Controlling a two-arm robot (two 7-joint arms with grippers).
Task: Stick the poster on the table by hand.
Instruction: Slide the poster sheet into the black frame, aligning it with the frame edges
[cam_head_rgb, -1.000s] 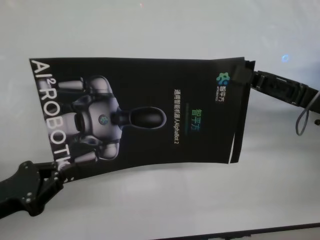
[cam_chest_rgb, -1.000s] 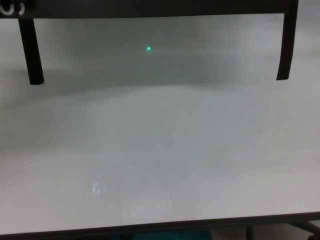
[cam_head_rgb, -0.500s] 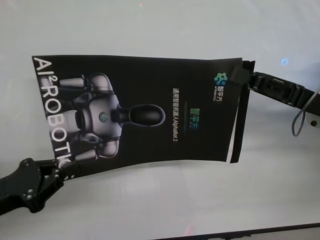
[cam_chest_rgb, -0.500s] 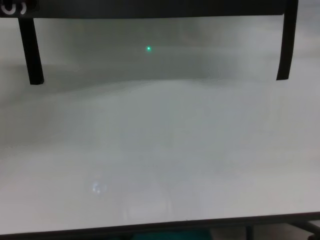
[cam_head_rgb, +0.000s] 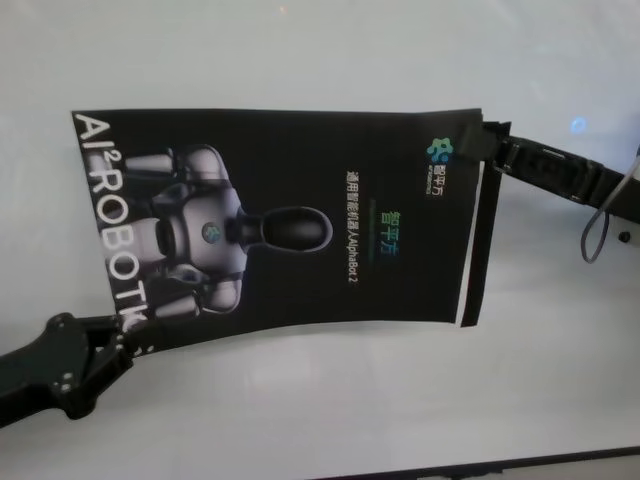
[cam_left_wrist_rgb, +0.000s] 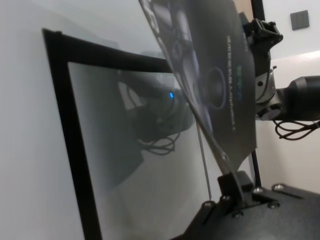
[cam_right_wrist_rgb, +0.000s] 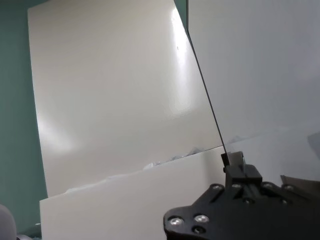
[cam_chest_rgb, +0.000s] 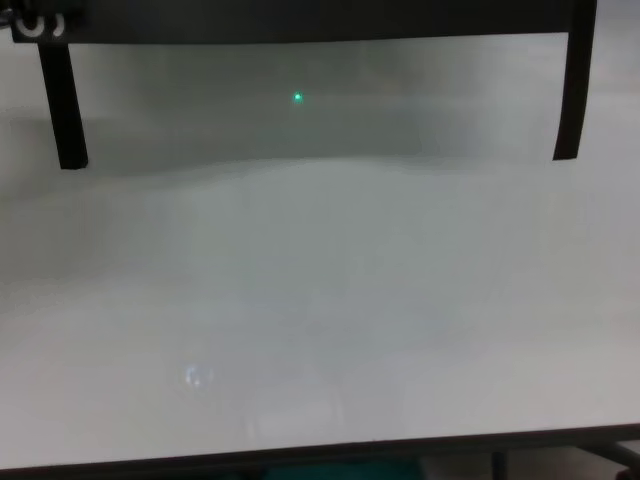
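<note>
The poster (cam_head_rgb: 290, 220) hangs in the air above the white surface (cam_head_rgb: 330, 420), stretched between the two hands and not yet lying on it. The left hand (cam_head_rgb: 120, 345) is clenched on the poster's near corner beside the big white letters, and the left wrist view shows its fingers (cam_left_wrist_rgb: 232, 185) pinching the thin edge of the sheet. The right hand (cam_head_rgb: 478, 143) grips the opposite far corner, next to the small coloured logo, with the sheet's edge caught in its tip. Holding opposite corners seems meant to keep the glossy sheet taut and fairly flat, so that it can be lowered without folding or trapping a crease. A narrow black strip (cam_head_rgb: 473, 245) of the frame marked on the table shows beyond the right edge; in the chest view two such strips (cam_chest_rgb: 62, 105) show below the sheet's edge, flat on the surface. These may mark the poster's place, so the next move probably calls for a level descent, both corners coming down together, before the sheet is pressed flat.
</note>
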